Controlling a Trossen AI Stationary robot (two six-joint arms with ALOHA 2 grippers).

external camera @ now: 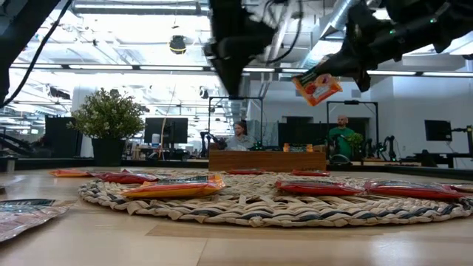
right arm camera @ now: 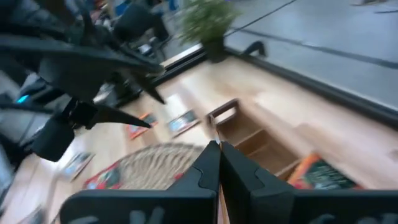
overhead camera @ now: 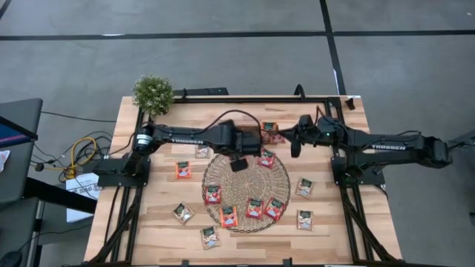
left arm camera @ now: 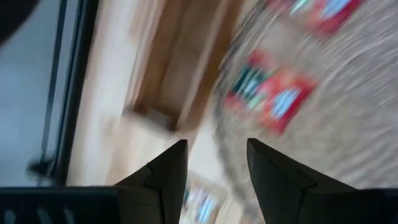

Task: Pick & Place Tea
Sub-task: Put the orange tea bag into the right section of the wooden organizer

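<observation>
My right gripper (overhead camera: 286, 138) is shut on a red-orange tea sachet (external camera: 318, 86), held high above the far edge of the round woven mat (overhead camera: 246, 191), next to the small wooden tray (overhead camera: 269, 127). My left gripper (left arm camera: 217, 163) is open and empty, above the mat's far edge (overhead camera: 252, 145). Several red-orange sachets (overhead camera: 254, 208) lie flat on the mat. Whitish sachets (overhead camera: 304, 219) and one red-orange sachet (overhead camera: 183, 169) lie flat on the table around it. My right gripper pinches the red-orange sachet by its upper edge (external camera: 330, 72) between its two fingers, coming from the table's right side and slanting down. The sachet hangs tilted below the fingers, lifted clear. In the right wrist view only its thin edge (right arm camera: 219, 190) shows between the shut fingers.
The wooden tray (right arm camera: 239, 127) stands at the far middle of the table, with a sachet (right arm camera: 320, 175) in its right end. A small potted plant (overhead camera: 153, 93) stands at the far left corner. People sit in the room beyond the table (external camera: 242, 134).
</observation>
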